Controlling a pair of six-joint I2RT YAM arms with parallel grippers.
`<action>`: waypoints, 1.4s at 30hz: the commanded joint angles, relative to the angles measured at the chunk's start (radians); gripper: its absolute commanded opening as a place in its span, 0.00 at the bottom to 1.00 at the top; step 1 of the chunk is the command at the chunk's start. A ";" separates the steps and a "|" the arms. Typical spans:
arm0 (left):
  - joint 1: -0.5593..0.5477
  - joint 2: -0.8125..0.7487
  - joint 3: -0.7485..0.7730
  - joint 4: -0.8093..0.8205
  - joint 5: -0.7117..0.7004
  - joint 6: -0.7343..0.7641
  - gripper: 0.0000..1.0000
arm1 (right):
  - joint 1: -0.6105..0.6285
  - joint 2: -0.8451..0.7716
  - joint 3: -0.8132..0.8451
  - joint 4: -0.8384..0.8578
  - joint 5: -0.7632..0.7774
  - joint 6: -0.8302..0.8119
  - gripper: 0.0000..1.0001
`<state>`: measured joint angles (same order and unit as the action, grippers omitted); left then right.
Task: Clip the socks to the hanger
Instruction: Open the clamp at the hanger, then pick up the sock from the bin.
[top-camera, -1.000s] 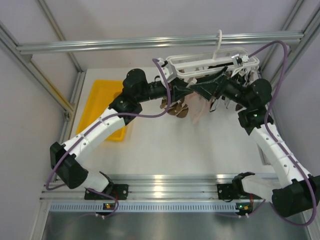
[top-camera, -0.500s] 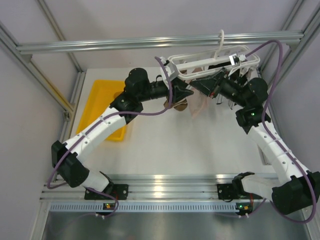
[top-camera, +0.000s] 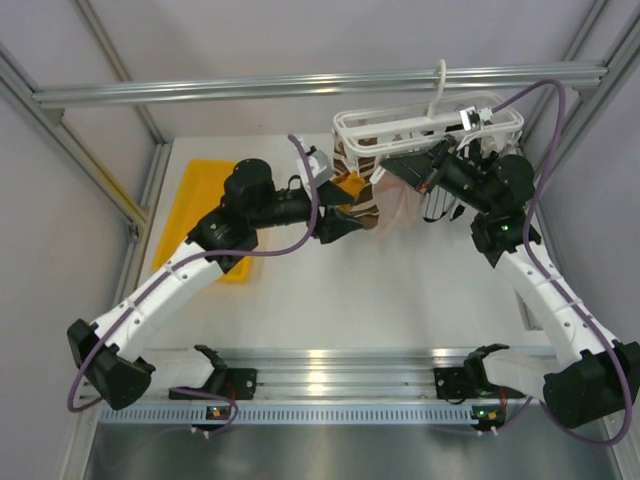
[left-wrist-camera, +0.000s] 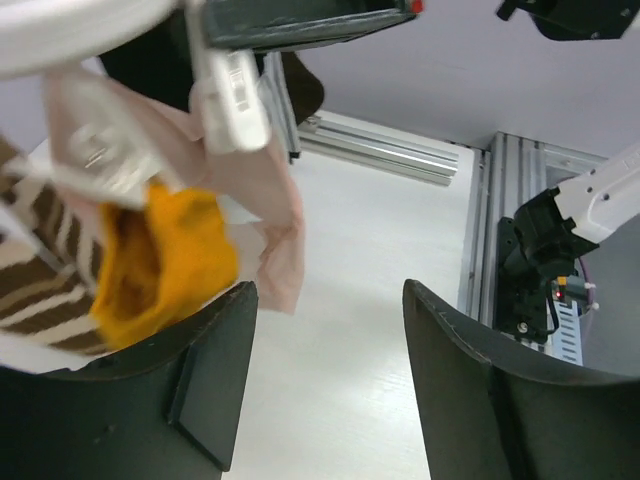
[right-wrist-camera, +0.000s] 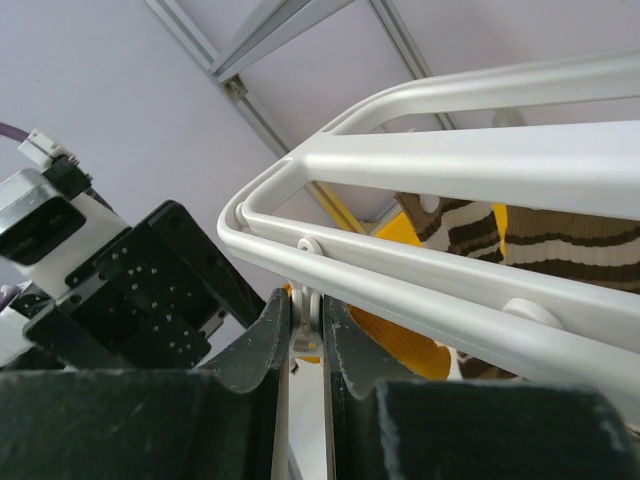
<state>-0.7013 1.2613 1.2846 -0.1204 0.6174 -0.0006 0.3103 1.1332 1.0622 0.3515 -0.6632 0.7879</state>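
The white hanger hangs by its hook from the bar. Under its left end hang a brown striped sock, a mustard sock and a pale pink sock. My left gripper is open just below and left of these socks, holding nothing. In the left wrist view its gripper frames bare table, with the mustard sock and pink sock up to the left. My right gripper is shut on a white clip under the hanger rail.
A yellow tray lies at the back left of the table. The long aluminium bar crosses above the back. Frame posts stand at both sides, and a metal rail runs along the table's edge.
My left gripper has opened and drawn back down and left from the hanger, leaving the socks hanging. My right gripper has closed on a clip, and the hanger's left end has swung slightly.
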 joint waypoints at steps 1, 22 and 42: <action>0.095 -0.097 -0.028 -0.059 -0.004 -0.110 0.65 | 0.007 -0.015 0.027 0.029 0.011 -0.004 0.00; 0.841 0.205 -0.068 -0.594 0.023 0.764 0.57 | 0.009 -0.021 0.031 -0.066 0.014 -0.082 0.00; 0.846 0.909 0.513 -0.559 0.044 1.166 0.55 | 0.006 0.016 0.065 -0.121 0.004 -0.118 0.00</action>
<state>0.1467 2.1376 1.7725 -0.7021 0.6453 1.1179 0.3103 1.1416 1.0737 0.2382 -0.6479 0.6968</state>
